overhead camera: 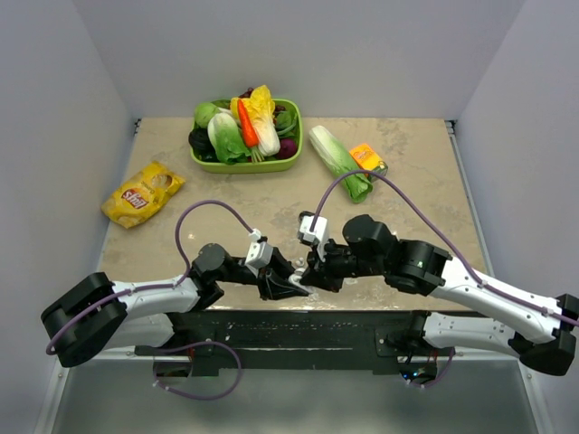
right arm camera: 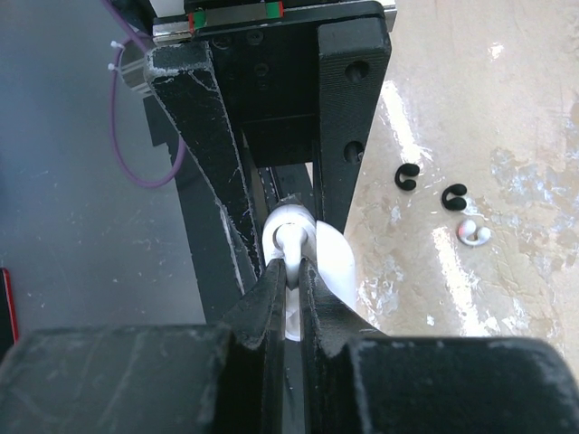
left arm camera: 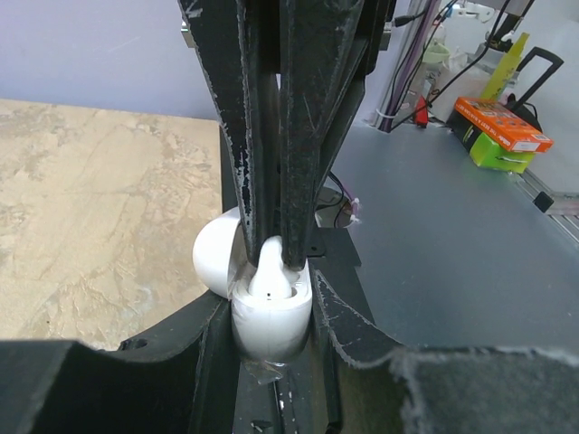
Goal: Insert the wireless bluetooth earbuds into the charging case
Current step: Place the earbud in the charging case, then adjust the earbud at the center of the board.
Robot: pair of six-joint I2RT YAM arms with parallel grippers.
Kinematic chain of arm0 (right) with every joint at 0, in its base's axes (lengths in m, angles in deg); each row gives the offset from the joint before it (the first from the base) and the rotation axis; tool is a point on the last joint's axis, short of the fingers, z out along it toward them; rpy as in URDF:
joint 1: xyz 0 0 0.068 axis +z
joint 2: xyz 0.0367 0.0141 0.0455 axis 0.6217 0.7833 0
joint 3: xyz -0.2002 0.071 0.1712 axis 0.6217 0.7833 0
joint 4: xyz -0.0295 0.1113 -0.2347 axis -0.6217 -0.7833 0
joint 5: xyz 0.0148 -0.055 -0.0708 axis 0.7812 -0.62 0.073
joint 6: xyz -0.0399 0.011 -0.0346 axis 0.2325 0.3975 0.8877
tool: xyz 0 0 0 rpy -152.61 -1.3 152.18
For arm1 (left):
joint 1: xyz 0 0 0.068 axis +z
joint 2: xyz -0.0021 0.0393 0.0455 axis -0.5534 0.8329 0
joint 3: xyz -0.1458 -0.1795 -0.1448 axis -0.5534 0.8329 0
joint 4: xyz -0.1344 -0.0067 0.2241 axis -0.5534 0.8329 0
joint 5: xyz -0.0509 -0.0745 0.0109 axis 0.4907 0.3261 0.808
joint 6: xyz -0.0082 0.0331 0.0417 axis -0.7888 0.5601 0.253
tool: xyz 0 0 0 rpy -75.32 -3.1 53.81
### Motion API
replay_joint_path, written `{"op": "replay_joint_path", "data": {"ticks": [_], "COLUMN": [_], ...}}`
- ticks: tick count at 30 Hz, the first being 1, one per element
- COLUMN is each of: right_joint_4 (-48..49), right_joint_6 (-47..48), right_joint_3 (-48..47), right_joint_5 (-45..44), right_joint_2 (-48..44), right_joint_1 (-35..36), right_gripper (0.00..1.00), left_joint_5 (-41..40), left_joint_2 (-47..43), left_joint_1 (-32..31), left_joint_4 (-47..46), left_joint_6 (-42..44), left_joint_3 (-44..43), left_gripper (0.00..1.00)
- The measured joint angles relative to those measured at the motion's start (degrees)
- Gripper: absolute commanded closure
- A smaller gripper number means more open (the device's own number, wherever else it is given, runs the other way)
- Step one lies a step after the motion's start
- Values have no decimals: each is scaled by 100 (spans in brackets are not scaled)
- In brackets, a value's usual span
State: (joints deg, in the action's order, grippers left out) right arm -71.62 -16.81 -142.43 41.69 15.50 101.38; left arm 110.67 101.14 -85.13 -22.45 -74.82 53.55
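The white charging case [left arm camera: 270, 325] sits lid-open between the fingers of my left gripper [left arm camera: 273, 351], which is shut on it. From above, my right gripper [right arm camera: 291, 268] is shut on a white earbud [right arm camera: 291, 240], whose rounded end rests in the mouth of the case [right arm camera: 336, 264]. In the top view both grippers meet near the table's front edge, the left gripper [overhead camera: 284, 287] touching the right gripper [overhead camera: 312, 275]. Two black earbuds [right arm camera: 408, 177] [right arm camera: 454, 195] and another white earbud [right arm camera: 471, 233] lie on the table under and just behind the left gripper.
A green basket [overhead camera: 244, 167] of vegetables stands at the back. Next to it lie a lettuce [overhead camera: 339, 161] and an orange packet [overhead camera: 367, 157]. A yellow chips bag [overhead camera: 142, 193] lies at the left. A black rail [overhead camera: 298, 330] runs along the near edge.
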Motion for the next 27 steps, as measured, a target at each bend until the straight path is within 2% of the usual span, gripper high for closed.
{"op": "replay_joint_path", "data": {"ticks": [2, 5, 10, 15, 19, 22, 27], "right_joint_4": [-7, -24, -66, -164, -162, 118, 859], "right_joint_6": [0, -15, -66, -157, -267, -505, -1126], "right_joint_3": [-2, -35, -142, -363, -581, -518, 249], "right_joint_5": [0, 0, -11, -302, -1056, -2046, -3620], "right_joint_2": [15, 31, 22, -136, -601, -1272, -1902], "right_joint_1": [0, 4, 7, 7, 0, 0, -114], "right_gripper": [73, 64, 56, 53, 52, 52, 57], "left_joint_5": [-4, -50, -168, -262, -337, -579, -1346], "left_joint_2": [2, 2, 2, 2, -2, -35, -527], "left_joint_1": [0, -4, -2, -4, -37, -37, -37], "left_joint_4": [24, 28, 26, 24, -42, -177, -415], "left_joint_6": [0, 2, 9, 24, 24, 17, 0], "left_joint_3": [2, 0, 0, 0, 17, 151, 772], "left_gripper": [100, 100, 100, 100, 100, 100, 100]}}
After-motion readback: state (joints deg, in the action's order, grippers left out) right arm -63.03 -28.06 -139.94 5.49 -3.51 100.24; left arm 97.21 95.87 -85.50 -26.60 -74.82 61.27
